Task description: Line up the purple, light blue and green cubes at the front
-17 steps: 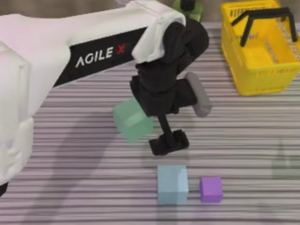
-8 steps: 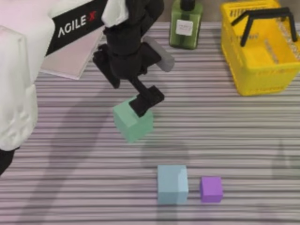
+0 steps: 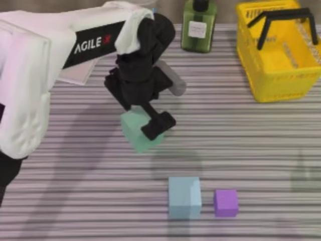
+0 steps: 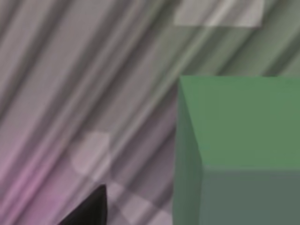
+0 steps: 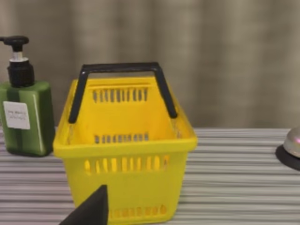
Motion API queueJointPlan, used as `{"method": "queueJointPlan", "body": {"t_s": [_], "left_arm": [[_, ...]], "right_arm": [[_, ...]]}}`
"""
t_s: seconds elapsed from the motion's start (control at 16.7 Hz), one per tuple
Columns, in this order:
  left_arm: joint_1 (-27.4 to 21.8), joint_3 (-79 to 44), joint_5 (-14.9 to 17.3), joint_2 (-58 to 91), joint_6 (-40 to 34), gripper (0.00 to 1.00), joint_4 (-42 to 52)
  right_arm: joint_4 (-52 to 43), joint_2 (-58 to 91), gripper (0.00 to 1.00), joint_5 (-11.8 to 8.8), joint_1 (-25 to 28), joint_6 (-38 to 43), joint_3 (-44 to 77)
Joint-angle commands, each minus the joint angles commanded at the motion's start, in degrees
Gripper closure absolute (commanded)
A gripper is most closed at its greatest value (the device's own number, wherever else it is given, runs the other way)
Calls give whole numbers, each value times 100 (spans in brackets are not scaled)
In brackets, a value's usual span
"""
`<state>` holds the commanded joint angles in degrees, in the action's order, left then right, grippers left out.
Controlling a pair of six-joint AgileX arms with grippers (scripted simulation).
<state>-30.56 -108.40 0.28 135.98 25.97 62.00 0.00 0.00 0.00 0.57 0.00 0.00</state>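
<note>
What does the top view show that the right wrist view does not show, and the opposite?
Only the top view shows the left hand over the green cube, away from the other two; the light blue cube and the purple cube sit side by side near the front, the purple one to the right, with a small gap between them.

Only the right wrist view shows a round metallic object at the picture's edge, and a grey-brown curtain behind the table.

Both show the yellow basket with black handles, the green pump bottle, and the striped table.
</note>
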Motion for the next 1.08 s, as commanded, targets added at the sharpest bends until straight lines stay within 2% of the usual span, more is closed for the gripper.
{"method": "queueJointPlan", "body": {"t_s": [0.18,0.42,1.08], "left_arm": [[3,381,2,158,6,0,-514],[3,427,2,182,8,0,-567],[3,427,2,182,8,83,-567]], "right_arm": [[0,0,0,0,0,0,0],[0,0,0,0,0,0,0],[0,0,0,0,0,0,0]]}}
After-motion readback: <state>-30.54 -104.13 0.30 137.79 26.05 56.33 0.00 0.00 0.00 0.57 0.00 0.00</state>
